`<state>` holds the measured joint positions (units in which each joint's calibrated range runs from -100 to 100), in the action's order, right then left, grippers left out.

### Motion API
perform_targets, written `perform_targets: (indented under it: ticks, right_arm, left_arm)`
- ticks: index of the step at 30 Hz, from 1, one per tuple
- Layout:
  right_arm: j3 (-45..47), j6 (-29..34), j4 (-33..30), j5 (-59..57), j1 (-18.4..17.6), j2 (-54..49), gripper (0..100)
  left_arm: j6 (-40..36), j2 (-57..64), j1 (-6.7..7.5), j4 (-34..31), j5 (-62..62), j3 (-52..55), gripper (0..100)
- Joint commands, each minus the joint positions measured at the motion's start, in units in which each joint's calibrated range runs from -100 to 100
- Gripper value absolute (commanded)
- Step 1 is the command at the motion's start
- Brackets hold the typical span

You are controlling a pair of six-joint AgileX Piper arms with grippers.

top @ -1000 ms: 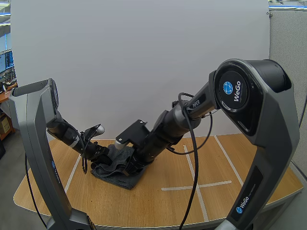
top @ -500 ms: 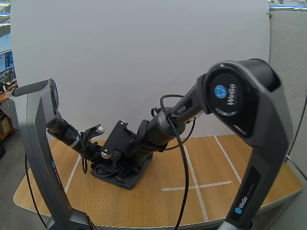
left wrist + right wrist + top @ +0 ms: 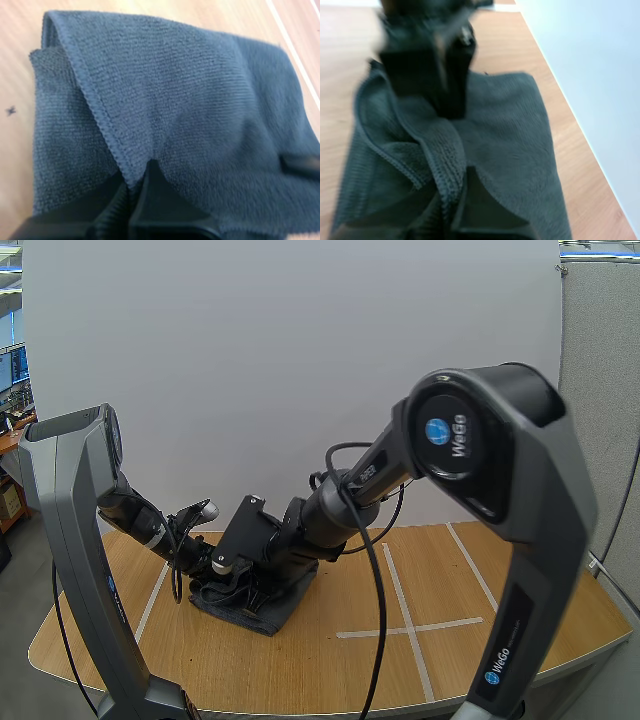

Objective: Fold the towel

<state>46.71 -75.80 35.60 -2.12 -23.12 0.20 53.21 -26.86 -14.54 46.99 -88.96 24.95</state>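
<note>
From above, the dark grey towel (image 3: 262, 608) lies bunched on the desk (image 3: 330, 670), left of centre. The left arm (image 3: 140, 520) slopes down to it from the left. The right arm (image 3: 340, 505) stretches low across the desk, its wrist over the cloth. The arms hide the left fingers here.

The left wrist view shows the left fingers (image 3: 160, 202) pinching a raised fold of the towel (image 3: 210, 100) at its stitched hem (image 3: 100, 115).

The right wrist view shows the right fingers (image 3: 480, 205) nipping a ridge of the towel (image 3: 515, 130), with the left gripper (image 3: 451, 107) just beyond, also on the cloth.
</note>
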Motion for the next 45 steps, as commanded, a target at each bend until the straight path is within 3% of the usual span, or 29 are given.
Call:
perform_targets:
  ticks: [1,6,10,20,21,23,24,25,26,31,36,37,41,45]
  right_arm:
    - [-0.2,-0.2,-0.3,-14.5,0.0,-8.7,0]
    - [-0.2,5.2,-4.2,-29.3,0.0,-9.9,0]
    - [-0.2,10.6,-10.1,-32.9,0.0,-8.1,0]
    - [2.5,12.3,-10.6,-37.7,0.0,-5.8,0]
    - [2.5,12.6,-10.6,-39.0,0.0,-6.3,10]
    - [2.5,13.3,-10.6,-41.5,0.0,-7.2,46]
    - [2.5,14.3,-10.6,-42.8,0.0,-7.9,74]
    - [2.5,15.1,-10.7,-43.8,0.0,-8.5,91]
    - [2.5,16.3,-11.3,-45.2,0.0,-9.3,100]
    - [2.5,20.0,-15.9,-49.3,0.0,-15.4,100]
    - [2.5,20.2,-16.2,-41.3,0.0,-22.1,97]
    - [2.5,20.2,-16.2,-39.4,0.1,-22.4,82]
    - [2.5,20.2,-16.2,-31.7,0.2,-19.9,0]
    - [2.5,20.3,-15.7,-18.4,0.2,-13.5,0]
  left_arm:
    - [0.1,-0.6,0.28,-0.6,7.1,0.3,0]
    - [0.1,-0.6,0.28,-0.6,7.9,0.3,0]
    - [0.1,-0.6,0.28,-0.6,9.1,0.3,0]
    - [0.1,-0.6,0.28,-0.8,9.5,0.3,0]
    - [0.1,-0.6,0.28,-0.8,9.5,0.3,0]
    - [0.1,-0.6,0.28,-0.8,9.7,0.3,0]
    - [0.1,-0.6,0.28,-0.8,9.7,0.3,0]
    - [0.1,-0.6,0.28,-0.8,9.7,0.3,0]
    - [0.1,-0.6,0.28,-0.8,9.9,0.3,0]
    - [0.1,-0.6,0.28,-0.9,10.9,0.3,0]
    - [0.0,-0.6,0.28,-1.4,10.7,0.2,0]
    - [0.0,-0.4,0.28,-1.5,10.3,0.2,0]
    - [-0.4,-0.4,0.28,-2.1,8.6,0.2,0]
    - [-1.3,-0.4,0.28,-2.1,8.3,0.2,0]
